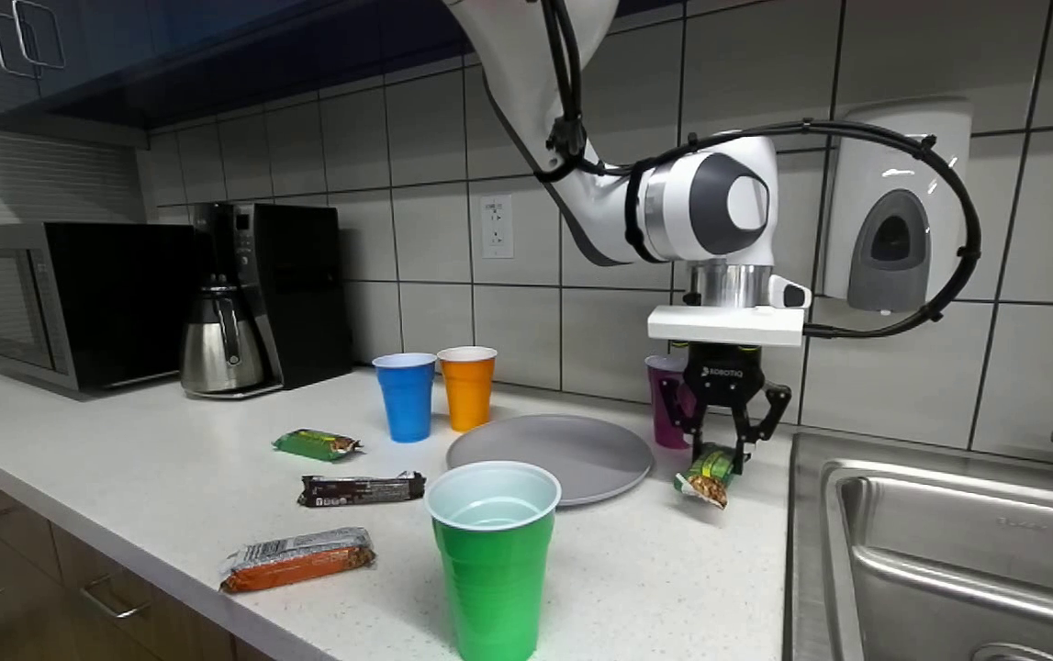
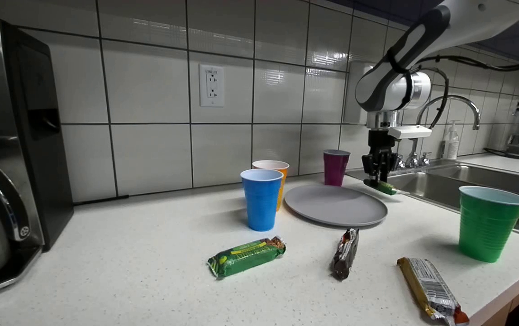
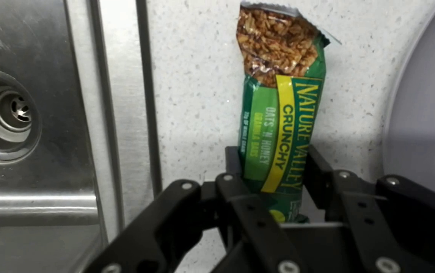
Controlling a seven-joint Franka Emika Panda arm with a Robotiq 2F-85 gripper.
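My gripper (image 1: 719, 452) is shut on a green granola bar (image 1: 708, 476), between the grey plate (image 1: 535, 450) and the sink. In the wrist view the bar (image 3: 274, 113) lies lengthwise between the two fingers (image 3: 272, 163), which press on its long sides; its far end shows a granola picture. In an exterior view the bar (image 2: 383, 186) seems held slightly above the counter, a little tilted. A purple cup (image 2: 335, 168) stands upright close behind the gripper. The plate edge (image 3: 426, 113) is at the right of the wrist view. The bar's near end is partly hidden by the gripper.
Blue (image 1: 407, 399), orange (image 1: 468, 390) and green (image 1: 494, 574) cups stand on the counter. Another green bar (image 2: 248, 256), a dark bar (image 2: 345, 254) and an orange-silver bar (image 1: 296, 558) lie there. The sink (image 1: 976, 542), coffee maker (image 1: 296, 294) and wall dispenser (image 1: 898, 202) stand around.
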